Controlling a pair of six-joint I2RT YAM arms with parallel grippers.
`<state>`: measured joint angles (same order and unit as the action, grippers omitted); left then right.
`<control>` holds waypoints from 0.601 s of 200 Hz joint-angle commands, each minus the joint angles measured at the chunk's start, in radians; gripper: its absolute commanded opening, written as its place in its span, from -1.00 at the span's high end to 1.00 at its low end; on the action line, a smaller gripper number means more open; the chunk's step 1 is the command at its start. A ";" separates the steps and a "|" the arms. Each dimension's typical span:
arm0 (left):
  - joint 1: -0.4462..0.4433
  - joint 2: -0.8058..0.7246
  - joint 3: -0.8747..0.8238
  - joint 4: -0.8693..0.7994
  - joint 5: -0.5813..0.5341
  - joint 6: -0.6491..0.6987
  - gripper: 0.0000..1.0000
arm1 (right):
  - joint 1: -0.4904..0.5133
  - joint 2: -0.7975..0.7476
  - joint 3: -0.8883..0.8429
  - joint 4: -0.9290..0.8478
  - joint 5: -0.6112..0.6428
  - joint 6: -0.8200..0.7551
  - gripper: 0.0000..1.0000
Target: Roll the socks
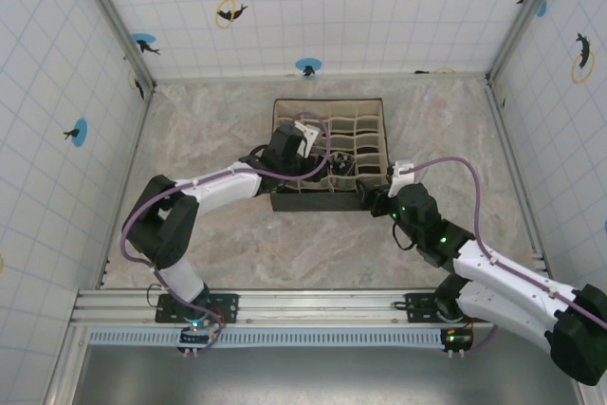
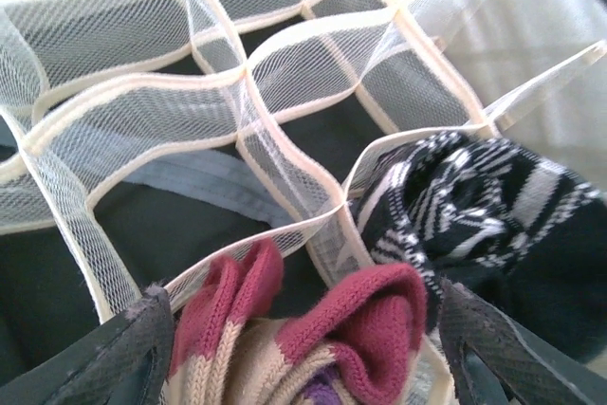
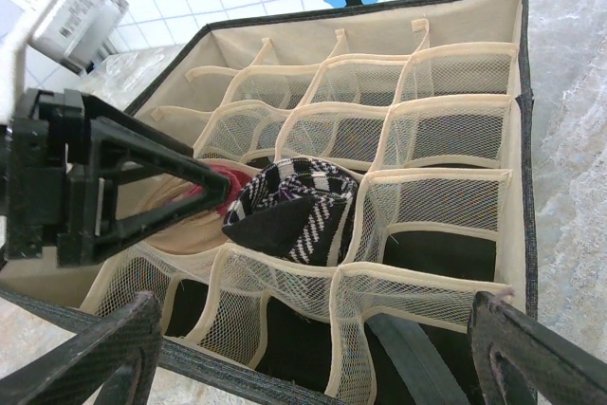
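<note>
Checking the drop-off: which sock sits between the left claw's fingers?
The peach sock with dark red cuff lies between the fingers of the left claw; the black-and-white striped sock sits in the next cell.

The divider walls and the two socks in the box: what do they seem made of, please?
Cream-edged divider walls: sheer white mesh, see-through weave. Peach and dark red sock: chunky ribbed knit, matte. Black-and-white striped sock: finer knit, probably cotton blend.

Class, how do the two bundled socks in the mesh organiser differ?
Colour: the peach-and-dark-red knit sock is warm-toned; the black-and-white striped sock is monochrome. Position: the peach sock lies within the open left end effector; the striped sock fills the adjoining cell. Both are bundled in cells of the beige mesh organiser.
</note>
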<state>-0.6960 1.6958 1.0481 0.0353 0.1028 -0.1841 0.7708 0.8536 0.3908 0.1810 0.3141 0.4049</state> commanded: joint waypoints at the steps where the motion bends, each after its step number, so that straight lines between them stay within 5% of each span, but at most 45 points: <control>1: -0.003 -0.036 0.063 -0.028 0.026 -0.006 -0.58 | -0.005 0.001 -0.012 0.000 0.000 0.009 -0.71; 57: 0.004 -0.053 0.180 -0.165 -0.034 -0.068 -0.90 | 0.031 0.039 0.026 -0.029 -0.195 -0.038 -0.75; 120: 0.137 -0.162 0.112 -0.215 -0.102 -0.216 -0.95 | 0.212 0.165 -0.084 0.171 -0.104 0.011 -0.83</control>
<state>-0.6147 1.6062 1.1973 -0.1371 0.0578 -0.3294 0.9585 0.9508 0.3592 0.2298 0.1856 0.3779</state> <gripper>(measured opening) 0.975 0.912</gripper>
